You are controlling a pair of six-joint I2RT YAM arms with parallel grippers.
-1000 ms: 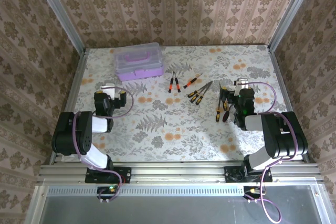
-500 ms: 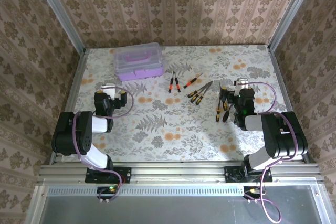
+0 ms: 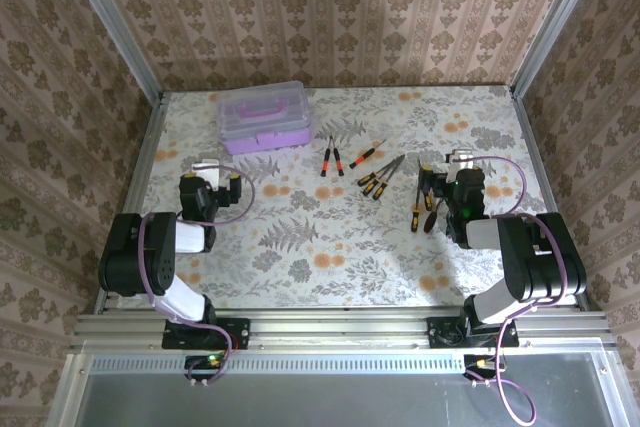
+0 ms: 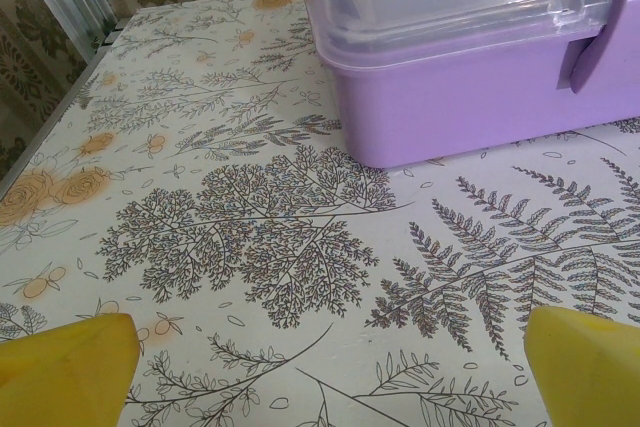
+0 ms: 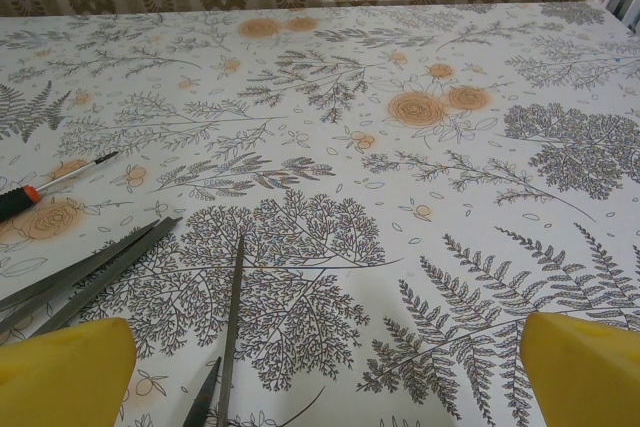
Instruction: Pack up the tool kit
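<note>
The case (image 3: 264, 117) is a rectangular box with a lilac base, a clear lid lying shut and a purple handle on top; a purple latch (image 4: 598, 35) sits on its front. It stands at the far left of the floral-printed table (image 3: 330, 257). The screwdrivers (image 3: 375, 179), black-handled with orange, red or yellow bands, lie loose right of centre. The left pincer (image 4: 325, 367) and the right pincer (image 5: 325, 367) both stand wide open, holding nothing.

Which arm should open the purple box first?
Left, probably. The left gripper is open and faces the lilac tool case, which lies just ahead of it. The right gripper sits beside the screwdrivers, farther from the case.
</note>
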